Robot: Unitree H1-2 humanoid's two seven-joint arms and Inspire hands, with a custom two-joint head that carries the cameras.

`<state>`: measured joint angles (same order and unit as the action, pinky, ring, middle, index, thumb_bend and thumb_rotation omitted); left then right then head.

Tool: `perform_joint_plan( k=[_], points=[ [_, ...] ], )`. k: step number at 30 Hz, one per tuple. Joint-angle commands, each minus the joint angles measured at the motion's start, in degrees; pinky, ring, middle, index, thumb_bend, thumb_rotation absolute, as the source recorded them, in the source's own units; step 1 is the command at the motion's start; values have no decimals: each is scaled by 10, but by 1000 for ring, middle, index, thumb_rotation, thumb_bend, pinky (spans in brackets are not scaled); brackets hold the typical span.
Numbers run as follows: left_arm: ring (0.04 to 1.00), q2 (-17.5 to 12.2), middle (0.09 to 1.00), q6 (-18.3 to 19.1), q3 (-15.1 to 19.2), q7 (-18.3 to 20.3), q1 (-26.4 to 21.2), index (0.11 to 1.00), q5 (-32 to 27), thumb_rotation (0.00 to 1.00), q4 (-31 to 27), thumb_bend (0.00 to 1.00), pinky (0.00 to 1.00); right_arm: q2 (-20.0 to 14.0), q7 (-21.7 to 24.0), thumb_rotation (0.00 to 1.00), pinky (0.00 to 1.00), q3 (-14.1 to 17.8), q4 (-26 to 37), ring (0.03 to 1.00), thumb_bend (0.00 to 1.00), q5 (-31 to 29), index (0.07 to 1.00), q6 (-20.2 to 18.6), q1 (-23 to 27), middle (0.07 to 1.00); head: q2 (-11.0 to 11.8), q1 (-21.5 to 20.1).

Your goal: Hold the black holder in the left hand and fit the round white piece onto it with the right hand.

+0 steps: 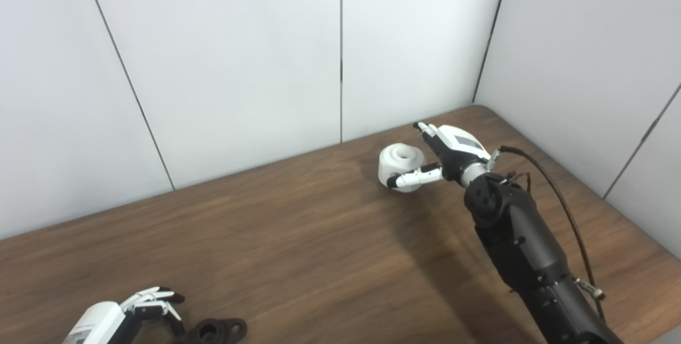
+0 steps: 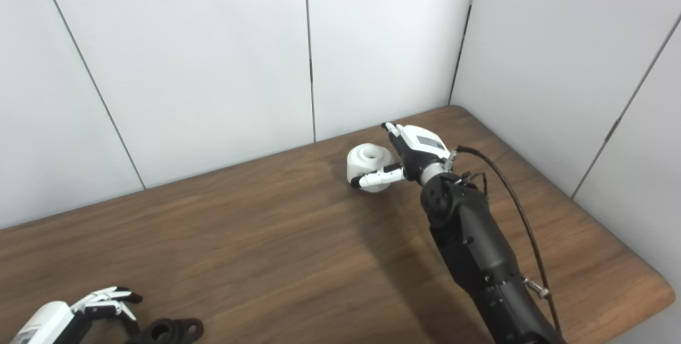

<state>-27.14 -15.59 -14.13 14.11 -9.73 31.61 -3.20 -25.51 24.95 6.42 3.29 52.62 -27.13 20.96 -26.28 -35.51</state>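
While the round white piece point(image 1: 401, 166) sits on the far part of the wooden table point(image 1: 319, 237), near the back wall, the right hand point(image 1: 449, 155) is at its right side. This piece is a short white cylinder with a hollow in its top. The thumb point(image 1: 415, 178) of that hand lies across the near face of the piece, low down and touching it, with its dark tip pointing left. The other fingers point(image 1: 425, 131) reach past the piece's far right edge, stretched out and held together. So the piece lies between thumb and fingers, but the hand looks spread around it rather than clamped; whether the far fingers touch it cannot be told. The piece appears to rest on the tabletop.

Well apart from all this, at the near left edge of the table, lies the black holder point(image 1: 215, 330), a dark block with a round bore and a flange to its right. The left hand point(image 1: 133, 315) is just beside it on its left, with curled fingers point(image 1: 154, 297) arched above the tabletop and spread apart. Their dark tips come down next to the holder's left end; contact there is not clear, and the hand does not enclose it.

A black cable point(image 1: 558, 200) loops along the right arm point(image 1: 521, 248).
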Motion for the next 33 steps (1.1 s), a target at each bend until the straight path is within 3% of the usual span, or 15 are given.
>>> perform_joint_plan(
  k=[1,5,8,11,12,14,20,33],
  points=[
    [859,-11,786,-1,1,10,-1,480,-3,39,-11,513,1000,-5,-10,622,891,10,7,1000,1000,6,982,2,18,1000,-3,2],
    [863,-12,789,3,3,13,1,480,-3,39,-15,513,1000,-1,-22,598,894,9,6,1000,1000,10,961,2,17,1000,-3,2],
    [865,-12,788,4,6,15,3,480,-5,38,-20,513,1000,5,-48,538,857,7,6,1000,1000,26,848,2,15,1000,-3,3],
    [863,-11,787,3,9,15,3,480,-5,39,-20,513,1000,13,-87,326,807,5,1,993,812,41,676,2,13,998,-4,2],
    [863,-10,787,-1,9,14,3,480,-7,39,-18,513,1000,14,-107,236,798,3,-1,992,667,38,586,3,11,994,-4,2],
    [863,-9,786,-3,11,13,3,480,-9,38,-17,513,1000,17,-149,153,778,0,-6,982,544,28,507,9,7,973,-5,3],
    [868,-10,792,-2,12,16,4,480,-11,38,-20,513,1000,10,-207,130,772,-15,-11,971,510,9,481,20,0,949,-5,2],
    [864,-7,790,-3,14,18,3,480,-10,39,-22,513,1000,-2,-206,132,785,-27,-1,963,511,-12,481,6,-2,947,-5,3]
  ],
)
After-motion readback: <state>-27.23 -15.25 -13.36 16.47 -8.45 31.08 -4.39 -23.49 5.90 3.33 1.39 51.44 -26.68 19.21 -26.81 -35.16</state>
